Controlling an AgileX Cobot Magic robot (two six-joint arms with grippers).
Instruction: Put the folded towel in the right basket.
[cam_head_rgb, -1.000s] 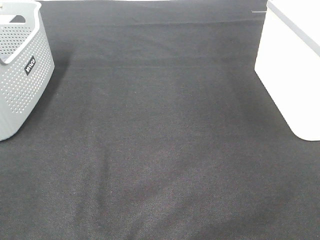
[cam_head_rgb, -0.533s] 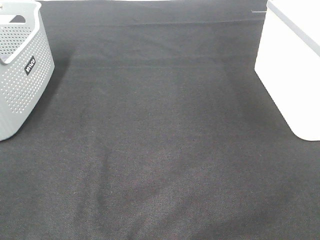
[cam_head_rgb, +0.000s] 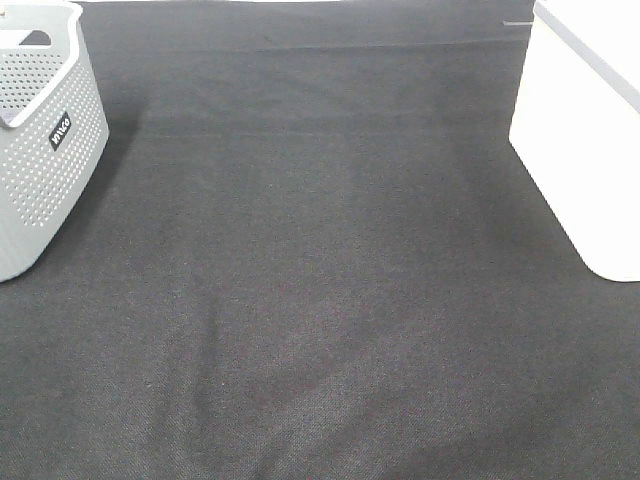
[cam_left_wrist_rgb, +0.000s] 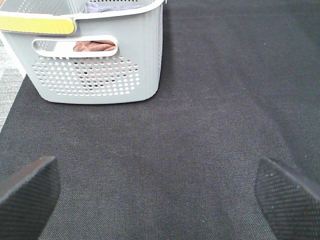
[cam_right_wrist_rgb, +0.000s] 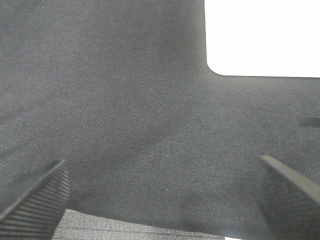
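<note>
No folded towel lies on the black mat in any view. The grey perforated left basket (cam_head_rgb: 40, 140) stands at the far left. In the left wrist view (cam_left_wrist_rgb: 100, 70) a brown cloth (cam_left_wrist_rgb: 95, 46) shows through its handle slot and a grey-blue cloth (cam_left_wrist_rgb: 112, 6) at its rim. The white right basket (cam_head_rgb: 590, 130) stands at the far right and also shows in the right wrist view (cam_right_wrist_rgb: 262, 35). My left gripper (cam_left_wrist_rgb: 160, 195) is open and empty above the mat, facing the grey basket. My right gripper (cam_right_wrist_rgb: 160, 195) is open and empty near the white basket. Neither gripper shows in the exterior view.
The black fabric mat (cam_head_rgb: 320, 280) covers the table between the two baskets. A yellow strip (cam_left_wrist_rgb: 35, 22) lies along the grey basket's rim. The mat's edge and a light surface show in the left wrist view (cam_left_wrist_rgb: 7, 85) and the right wrist view (cam_right_wrist_rgb: 125, 227).
</note>
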